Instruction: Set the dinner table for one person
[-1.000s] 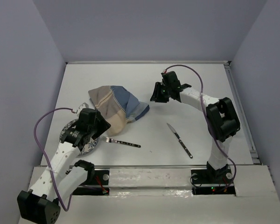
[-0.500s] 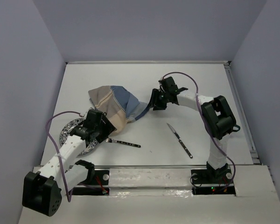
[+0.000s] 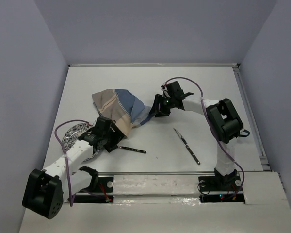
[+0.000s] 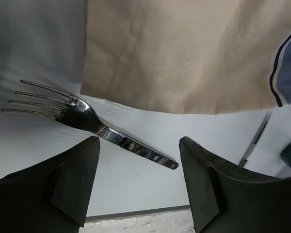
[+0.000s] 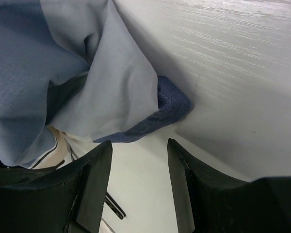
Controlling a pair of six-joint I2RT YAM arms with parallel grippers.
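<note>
Hovering over fork [image 4: 87,119], left tool [image 4: 138,143] open and empty, right tool [image 5: 139,145] open, empty, at crumpled placemat [image 5: 111,87] corner.

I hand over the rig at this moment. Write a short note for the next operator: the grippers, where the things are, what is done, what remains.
The left gripper is open and empty, over the fork, beside the cloth's near edge.
The right gripper is open and empty, at the blue corner of the cloth.
The cloth lies crumpled on the table. The plate is near left, partly under the left arm. The knife is near right.
Done: nothing is laid out yet.
Remaining: flatten the cloth, then place plate, fork and knife.
</note>
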